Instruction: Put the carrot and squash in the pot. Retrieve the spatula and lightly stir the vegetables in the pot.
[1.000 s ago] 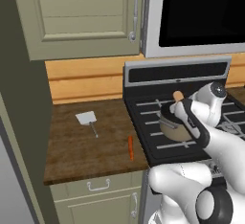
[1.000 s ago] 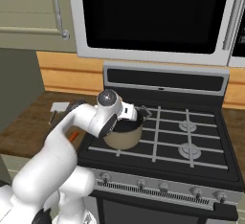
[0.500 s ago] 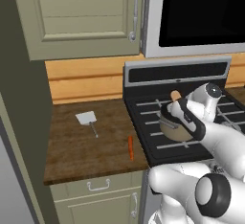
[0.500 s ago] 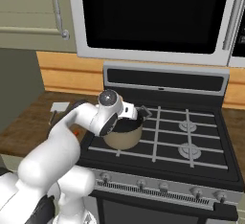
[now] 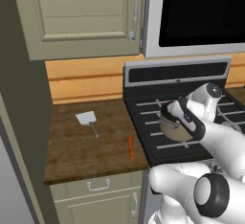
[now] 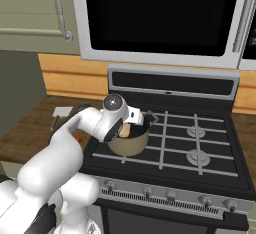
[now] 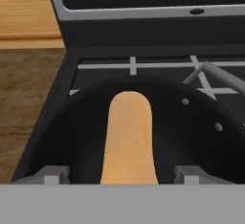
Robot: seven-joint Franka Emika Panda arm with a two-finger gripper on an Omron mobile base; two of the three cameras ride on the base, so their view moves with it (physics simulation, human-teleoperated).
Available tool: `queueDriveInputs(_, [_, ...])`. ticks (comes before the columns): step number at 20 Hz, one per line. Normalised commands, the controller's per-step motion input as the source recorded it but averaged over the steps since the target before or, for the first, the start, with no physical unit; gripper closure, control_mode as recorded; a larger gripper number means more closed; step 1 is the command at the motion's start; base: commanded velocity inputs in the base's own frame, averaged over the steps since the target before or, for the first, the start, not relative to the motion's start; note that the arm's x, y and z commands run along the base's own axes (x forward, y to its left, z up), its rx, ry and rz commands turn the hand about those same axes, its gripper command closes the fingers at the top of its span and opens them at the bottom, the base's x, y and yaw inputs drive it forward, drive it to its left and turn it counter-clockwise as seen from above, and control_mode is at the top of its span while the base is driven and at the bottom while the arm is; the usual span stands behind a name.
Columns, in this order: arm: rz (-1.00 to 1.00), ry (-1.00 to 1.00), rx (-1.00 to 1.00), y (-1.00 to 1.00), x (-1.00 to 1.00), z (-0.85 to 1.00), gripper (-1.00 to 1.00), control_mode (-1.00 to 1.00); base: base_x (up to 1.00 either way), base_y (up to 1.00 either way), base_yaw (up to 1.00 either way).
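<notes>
The gripper (image 7: pixel 122 175) has just spread its jaws over the pot (image 5: pixel 174 128); the squash (image 7: pixel 128 137) lies between them, apparently let go inside, though contact is hard to judge. The carrot (image 5: pixel 130 147) and spatula (image 5: pixel 88 120) wait off to its left on the wooden counter (image 5: pixel 72 146), beside the stove (image 6: pixel 200 148).

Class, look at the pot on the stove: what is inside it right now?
The squash lies inside the pot, between the open gripper's fingertips. The pot's floor beneath the squash is covered.

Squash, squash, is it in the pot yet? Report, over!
Claw over pot, fingers wide. Squash between them, inside pot. Carrot, spatula wait on counter. Nothing blocking.
</notes>
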Motion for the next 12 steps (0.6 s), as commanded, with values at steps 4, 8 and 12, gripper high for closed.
queueDriveInputs(4, [0.0, -0.04, 0.0, 0.0, -0.09, 0.12, -1.0, -1.0, 0.0, 0.0, 0.0])
queueDriveInputs(8, [0.0, -0.18, 0.0, -0.01, -0.76, 0.86, -1.0, -1.0, 0.0, 0.0, 0.0])
queueDriveInputs(12, [-0.03, -0.1, 0.01, 0.02, -1.0, 1.0, -1.0, -1.0, 0.0, 0.0, 0.0])
